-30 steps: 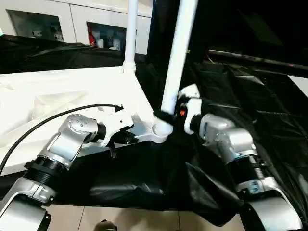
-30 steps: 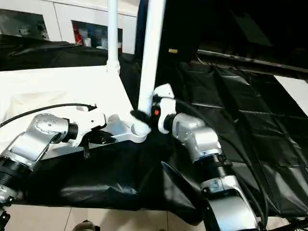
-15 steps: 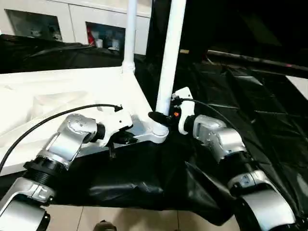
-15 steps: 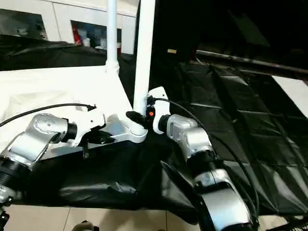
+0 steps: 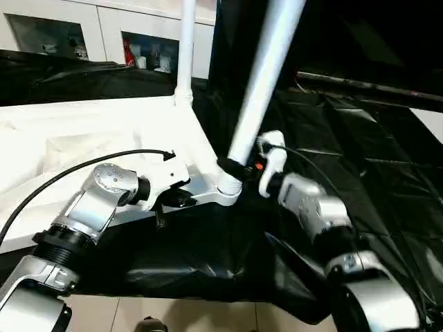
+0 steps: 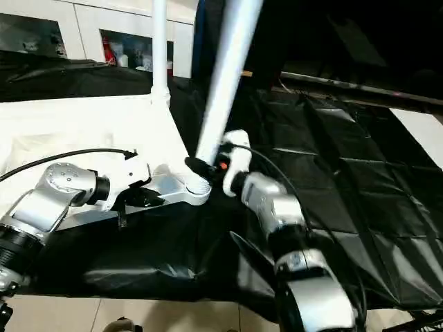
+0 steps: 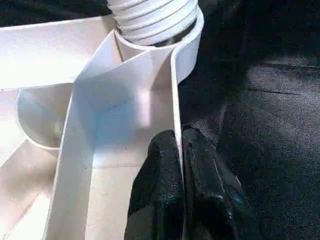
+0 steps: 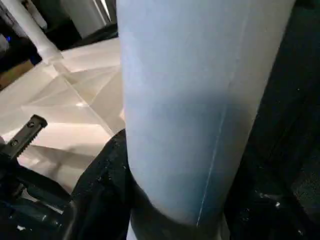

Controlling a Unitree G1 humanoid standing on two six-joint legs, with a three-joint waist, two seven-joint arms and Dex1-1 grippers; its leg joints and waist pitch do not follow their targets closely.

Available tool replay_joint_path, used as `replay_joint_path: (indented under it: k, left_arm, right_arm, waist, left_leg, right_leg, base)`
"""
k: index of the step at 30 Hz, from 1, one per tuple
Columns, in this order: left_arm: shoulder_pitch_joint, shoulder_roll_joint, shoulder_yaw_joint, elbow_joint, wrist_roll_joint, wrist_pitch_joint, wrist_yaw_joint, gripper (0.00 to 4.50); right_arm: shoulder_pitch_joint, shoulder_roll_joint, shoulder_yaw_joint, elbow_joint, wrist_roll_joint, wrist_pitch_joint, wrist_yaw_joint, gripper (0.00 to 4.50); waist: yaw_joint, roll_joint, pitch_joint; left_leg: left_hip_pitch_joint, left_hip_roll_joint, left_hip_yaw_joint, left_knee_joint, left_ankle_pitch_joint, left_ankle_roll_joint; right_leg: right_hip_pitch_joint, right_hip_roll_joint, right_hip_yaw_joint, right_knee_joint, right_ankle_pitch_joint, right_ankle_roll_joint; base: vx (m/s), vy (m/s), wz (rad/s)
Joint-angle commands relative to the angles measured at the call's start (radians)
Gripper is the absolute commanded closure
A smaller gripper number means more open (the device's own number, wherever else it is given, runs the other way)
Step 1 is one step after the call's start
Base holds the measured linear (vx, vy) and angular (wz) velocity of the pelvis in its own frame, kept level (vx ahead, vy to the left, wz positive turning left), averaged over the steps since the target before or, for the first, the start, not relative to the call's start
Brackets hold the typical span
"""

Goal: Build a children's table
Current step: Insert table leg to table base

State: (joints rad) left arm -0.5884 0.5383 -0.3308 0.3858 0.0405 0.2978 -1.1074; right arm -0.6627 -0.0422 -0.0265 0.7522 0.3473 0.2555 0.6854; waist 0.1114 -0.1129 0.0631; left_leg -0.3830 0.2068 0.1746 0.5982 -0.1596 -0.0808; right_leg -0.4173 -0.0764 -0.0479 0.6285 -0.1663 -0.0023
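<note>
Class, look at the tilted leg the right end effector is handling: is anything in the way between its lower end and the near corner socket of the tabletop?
Nothing visible. The tilted leg already meets the near corner socket of the tabletop, its ribbed end entering it. The right end effector clasps the leg just above.

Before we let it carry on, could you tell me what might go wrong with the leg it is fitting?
The near leg leans to the robot's right in its corner socket, unlike the upright far leg, so it could bind or pop out. The left gripper pinches only the tabletop rim, which might slip under side load from the right gripper.
</note>
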Motion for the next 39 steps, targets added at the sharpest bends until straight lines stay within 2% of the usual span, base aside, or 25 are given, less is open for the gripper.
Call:
replay_joint_path:
  k: [1, 3, 4, 5, 7, 12, 20, 23, 24, 28, 29, 36, 39]
  left_arm:
    - [-0.029, -0.013, -0.01, -0.008, -0.007, -0.032, -0.026, 4.5]
    - [-0.033, -0.015, -0.011, -0.002, -0.005, -0.035, -0.023, 4.5]
    - [-0.034, -0.016, -0.011, -0.001, -0.004, -0.034, -0.023, 4.5]
    - [-0.037, -0.017, -0.01, 0.001, -0.003, -0.035, -0.021, 4.5]
    - [-0.04, -0.019, -0.008, 0.006, -0.002, -0.036, -0.016, 4.5]
    - [-0.041, -0.016, -0.005, 0.013, 0.004, -0.043, -0.01, 4.5]
    - [-0.043, -0.017, -0.001, 0.029, 0.008, -0.051, -0.001, 4.5]
    - [-0.042, -0.018, -0.001, 0.03, 0.009, -0.053, 0.001, 4.5]
    - [-0.041, -0.018, -0.001, 0.03, 0.009, -0.054, 0.002, 4.5]
    - [-0.037, -0.021, -0.003, 0.025, 0.01, -0.053, 0.003, 4.5]
    - [-0.034, -0.022, -0.004, 0.023, 0.009, -0.053, 0.003, 4.5]
    - [-0.021, -0.015, -0.003, 0.007, 0.002, -0.06, -0.009, 4.5]
    - [-0.016, -0.011, -0.002, 0.002, -0.001, -0.067, -0.018, 4.5]
  right_arm:
    - [0.057, 0.002, -0.006, 0.047, -0.021, -0.003, -0.017, 2.59]
    - [0.067, 0.01, -0.017, 0.052, -0.018, -0.023, -0.012, 2.59]
    - [0.071, 0.013, -0.02, 0.052, -0.016, -0.031, -0.009, 2.59]
    - [0.081, 0.015, -0.013, 0.055, -0.027, -0.063, -0.007, 2.59]
    - [0.104, 0.019, 0.009, 0.064, -0.056, -0.133, 0.0, 2.59]
    - [0.126, 0.02, 0.049, 0.067, -0.106, -0.24, 0.015, 2.59]
    - [0.124, 0.016, 0.063, 0.086, -0.128, -0.309, 0.038, 2.59]
    - [0.124, 0.002, 0.104, 0.097, -0.175, -0.351, 0.056, 2.59]
    - [0.123, -0.003, 0.118, 0.1, -0.191, -0.358, 0.06, 2.59]
    - [0.111, -0.012, 0.146, 0.11, -0.22, -0.36, 0.078, 2.59]
    - [0.1, -0.014, 0.149, 0.119, -0.222, -0.353, 0.09, 2.59]
    - [0.046, -0.021, 0.135, 0.166, -0.195, -0.303, 0.159, 2.59]
    - [0.033, -0.026, 0.136, 0.179, -0.195, -0.291, 0.183, 2.59]
  waist:
    - [0.0, 0.044, -0.072]
    - [0.0, 0.045, -0.073]
    - [0.001, 0.049, -0.072]
    - [0.0, 0.046, -0.073]
    - [0.001, 0.048, -0.072]
    - [0.001, 0.047, -0.07]
    - [0.0, 0.046, -0.068]
    - [-0.001, 0.045, -0.067]
    - [-0.003, 0.037, -0.067]
    - [-0.002, 0.039, -0.066]
    - [-0.001, 0.032, -0.067]
    - [-0.005, 0.026, -0.065]
    - [-0.005, 0.027, -0.065]
  left_leg:
    - [0.032, 0.023, -0.008, -0.086, -0.358, -0.091]
    - [0.032, 0.023, -0.01, -0.087, -0.366, -0.092]
    - [0.032, 0.023, -0.011, -0.088, -0.376, -0.094]
    - [0.032, 0.024, -0.012, -0.088, -0.383, -0.093]
    - [0.032, 0.024, -0.011, -0.088, -0.392, -0.092]
    - [0.032, 0.024, -0.014, -0.09, -0.416, -0.089]
    - [0.032, 0.026, -0.014, -0.092, -0.425, -0.082]
    - [0.031, 0.026, -0.015, -0.092, -0.425, -0.081]
    - [0.03, 0.025, -0.013, -0.092, -0.423, -0.079]
    - [0.032, 0.026, -0.014, -0.092, -0.428, -0.077]
    - [0.03, 0.026, -0.014, -0.091, -0.418, -0.072]
    - [0.029, 0.027, -0.013, -0.091, -0.418, -0.066]
    - [0.028, 0.027, -0.013, -0.092, -0.407, -0.064]
  right_leg:
    - [0.036, -0.061, 0.033, -0.071, -0.268, -0.189]
    - [0.036, -0.062, 0.033, -0.072, -0.279, -0.186]
    - [0.035, -0.062, 0.033, -0.074, -0.282, -0.185]
    - [0.036, -0.062, 0.033, -0.073, -0.287, -0.186]
    - [0.033, -0.064, 0.033, -0.075, -0.296, -0.185]
    - [0.032, -0.064, 0.033, -0.079, -0.334, -0.181]
    - [0.03, -0.065, 0.035, -0.081, -0.349, -0.181]
    - [0.03, -0.064, 0.035, -0.081, -0.348, -0.181]
    - [0.03, -0.063, 0.035, -0.082, -0.351, -0.179]
    - [0.029, -0.064, 0.036, -0.084, -0.377, -0.172]
    - [0.031, -0.066, 0.036, -0.083, -0.381, -0.17]
    - [0.029, -0.066, 0.036, -0.086, -0.403, -0.165]
    - [0.028, -0.066, 0.037, -0.084, -0.39, -0.169]
  base:
    - [0.0, 0.0, 0.0]
    - [0.0, 0.0, 0.0]
    - [0.0, 0.0, 0.0]
    - [0.0, 0.0, 0.0]
    - [0.0, 0.0, 0.0]
    - [0.0, 0.0, 0.0]
    - [0.0, 0.0, 0.0]
    - [0.0, 0.0, 0.0]
    - [0.0, 0.0, 0.0]
    - [0.0, 0.0, 0.0]
    - [0.0, 0.0, 0.0]
    - [0.0, 0.0, 0.0]
    - [0.0, 0.0, 0.0]
